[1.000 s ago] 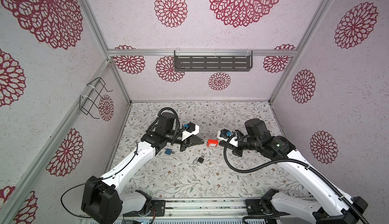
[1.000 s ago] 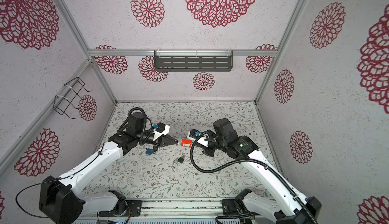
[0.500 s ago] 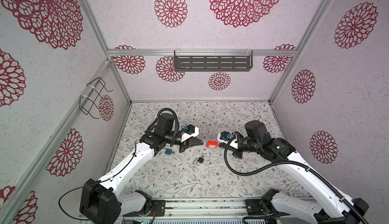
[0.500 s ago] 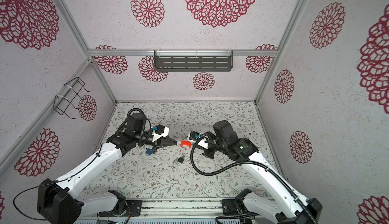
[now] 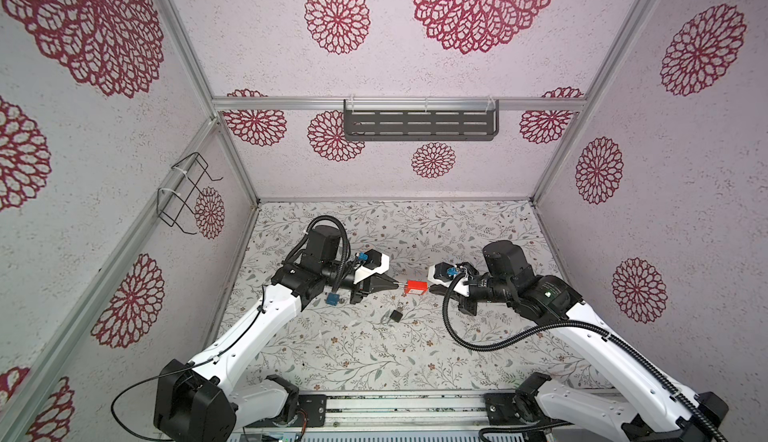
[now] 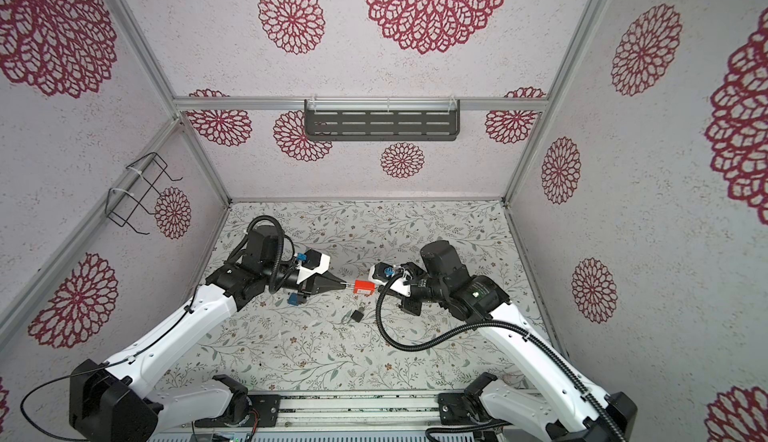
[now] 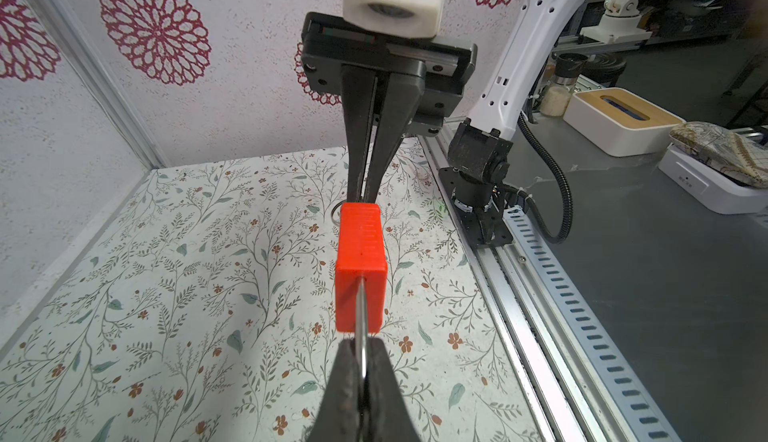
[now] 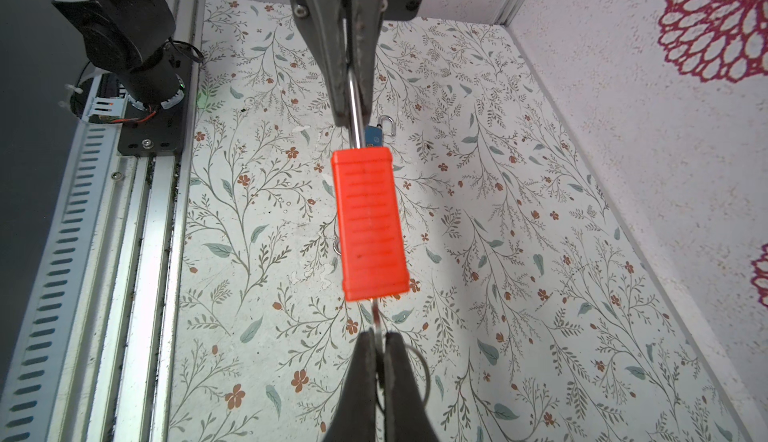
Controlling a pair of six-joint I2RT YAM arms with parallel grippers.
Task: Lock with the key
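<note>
In both top views the red padlock (image 5: 417, 286) (image 6: 364, 287) is in the air just below frame centre, above the floral tabletop (image 5: 353, 357), between the two grippers. The left gripper (image 7: 360, 348) is clamped on its shackle (image 8: 355, 128). The right gripper (image 8: 376, 338) is pinched together on the key (image 8: 375, 315) entering the padlock's opposite end. A blue padlock (image 5: 332, 298) and a black padlock (image 5: 395, 316) lie on the tabletop.

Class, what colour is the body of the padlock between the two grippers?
The padlock body is orange-red; the right wrist view shows it best.
</note>
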